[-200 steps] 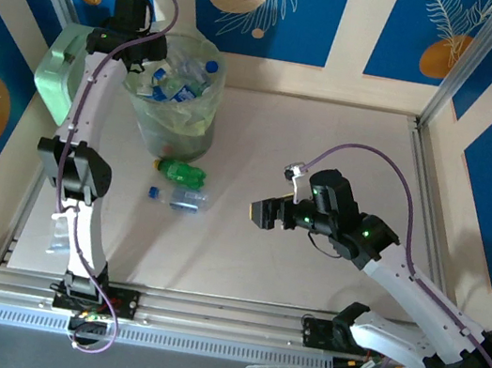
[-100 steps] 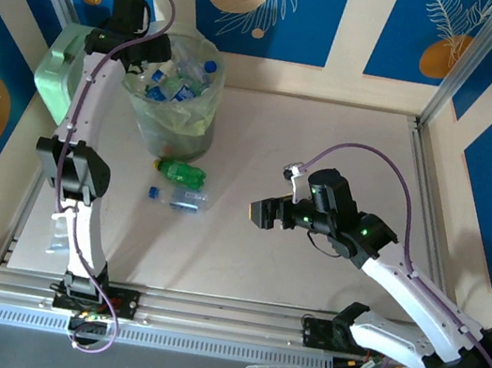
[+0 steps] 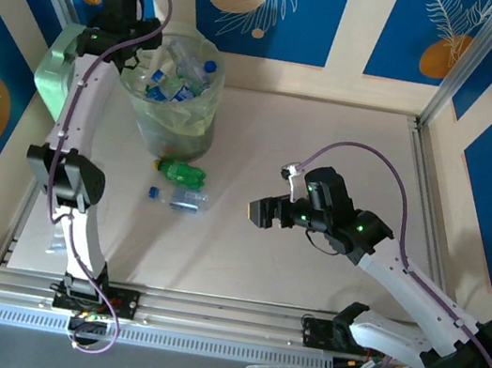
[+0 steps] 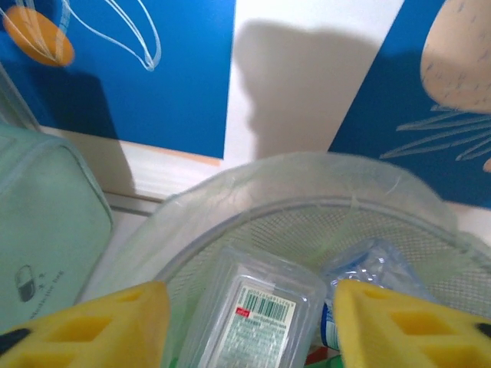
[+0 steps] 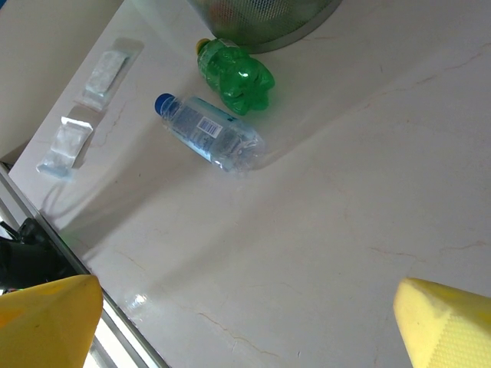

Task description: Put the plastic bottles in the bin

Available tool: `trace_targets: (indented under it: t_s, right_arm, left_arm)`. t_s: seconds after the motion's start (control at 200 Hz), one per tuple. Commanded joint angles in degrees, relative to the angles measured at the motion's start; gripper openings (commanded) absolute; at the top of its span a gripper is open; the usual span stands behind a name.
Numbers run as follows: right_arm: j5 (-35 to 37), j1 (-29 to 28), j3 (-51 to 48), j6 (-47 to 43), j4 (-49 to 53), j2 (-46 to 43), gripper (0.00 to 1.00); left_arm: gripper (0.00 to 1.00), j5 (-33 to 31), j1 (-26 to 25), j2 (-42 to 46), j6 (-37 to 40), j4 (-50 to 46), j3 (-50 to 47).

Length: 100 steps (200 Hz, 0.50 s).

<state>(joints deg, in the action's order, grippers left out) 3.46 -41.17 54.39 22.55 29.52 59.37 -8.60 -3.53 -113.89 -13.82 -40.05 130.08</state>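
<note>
Note left claw drawn back toward 11 o'clock of the bin since a second ago; fingers moderately apart, gripping nothing. Read as a drop just finished: crumpled clear bottles heaped inside the thin bag liner, mesh wall around them. Count two more on the smooth pale table, at 6 o'clock of the bin: stubby ribbed green bottle and dented clear bottle with blue cap. Log right claw spread wide, empty, at 3 o'clock of that pair.

Both arms, left arm and right arm, have white links, black joints, a loopy purple cable and tiny green lights. The left gripper and right gripper have chunky yellow fingertips.
</note>
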Motion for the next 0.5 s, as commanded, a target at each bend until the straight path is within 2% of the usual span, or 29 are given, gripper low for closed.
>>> trace_targets:
  t_s: [0.0, 0.11, 0.295, 0.495]
  right_arm:
    - [-0.4, 0.2, 2.0, -0.8, 2.0, -0.4, 0.98]
    - [0.6, 0.3, 1.6, -0.9, 2.4, -1.2, 0.98]
    - [0.5, 0.5, 1.8, -0.6, 1.9, -0.9, 0.98]
    - [0.4, 0.4, 3.7, -0.7, 2.7, -0.8, 0.98]
  left_arm:
    - [0.49, 3.8, 0.0, -4.2, 0.6, -1.0, 0.5]
    - [0.41, 6.6, -0.1, -4.6, -0.4, -0.8, -1.7]
    - [0.40, 7.0, -0.3, -2.4, -0.8, 1.9, -6.9]
    - [0.51, 6.2, -0.3, 1.2, -0.4, 2.8, -7.9]
